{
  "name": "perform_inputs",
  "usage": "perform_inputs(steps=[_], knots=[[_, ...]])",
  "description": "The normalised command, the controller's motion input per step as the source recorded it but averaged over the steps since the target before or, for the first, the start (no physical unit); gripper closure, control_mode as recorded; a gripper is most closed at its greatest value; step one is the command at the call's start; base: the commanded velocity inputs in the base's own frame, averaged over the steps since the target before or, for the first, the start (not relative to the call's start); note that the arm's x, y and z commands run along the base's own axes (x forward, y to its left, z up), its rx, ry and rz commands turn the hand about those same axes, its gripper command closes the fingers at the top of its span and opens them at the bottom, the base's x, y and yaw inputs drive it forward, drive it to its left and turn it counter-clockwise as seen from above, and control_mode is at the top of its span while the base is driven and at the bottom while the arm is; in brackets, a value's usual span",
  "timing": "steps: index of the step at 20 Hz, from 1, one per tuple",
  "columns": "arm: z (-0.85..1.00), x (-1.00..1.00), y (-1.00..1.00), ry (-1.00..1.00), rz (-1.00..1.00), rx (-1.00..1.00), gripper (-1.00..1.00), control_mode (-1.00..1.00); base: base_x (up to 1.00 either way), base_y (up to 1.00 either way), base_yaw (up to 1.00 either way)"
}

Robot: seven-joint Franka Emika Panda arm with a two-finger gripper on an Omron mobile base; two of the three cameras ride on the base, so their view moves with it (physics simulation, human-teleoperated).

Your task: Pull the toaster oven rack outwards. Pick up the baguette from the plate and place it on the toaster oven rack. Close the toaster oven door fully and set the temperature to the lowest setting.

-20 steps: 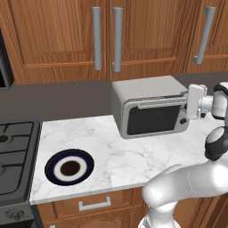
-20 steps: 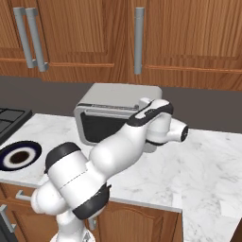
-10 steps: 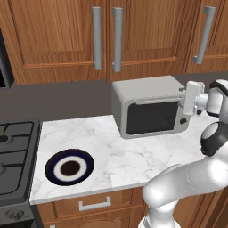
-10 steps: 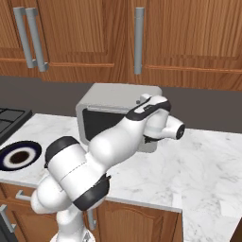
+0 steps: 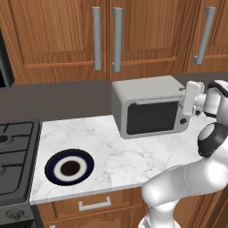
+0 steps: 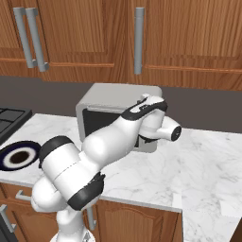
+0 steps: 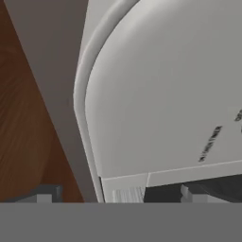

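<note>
2 fingers spread wide, nothing between them: gripper (image 5: 181,103) sits at the toaster oven's (image 5: 147,107) upper right front corner, by the knobs. Hand view adds what the base views lack: close-up of the oven's rounded top edge, with dark markings too blurred to read. Toaster oven door (image 5: 152,116) looks shut (long axis runs along the wall). Plate (image 5: 69,166) lies well apart, near the stove (image 5: 13,153).

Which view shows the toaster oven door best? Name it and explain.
The left base view: the toaster oven door faces it, unobstructed. In the right base view the arm covers most of it; the hand view shows the oven's control panel up close.
</note>
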Motion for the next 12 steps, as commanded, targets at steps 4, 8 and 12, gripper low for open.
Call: perform_inputs(steps=[4, 8, 12], knots=[[0.00, 0.28, 0.00, 0.00, -0.12, -0.01, -1.00, -1.00, 0.00, 0.00, 0.00], [0.01, -0.10, 0.00, -0.02, -0.10, 0.00, -1.00, -1.00, 0.00, 0.00, 0.00], [0.13, -0.12, 0.00, -0.06, -0.08, 0.00, -1.00, -1.00, 0.00, 0.00, 0.00]])
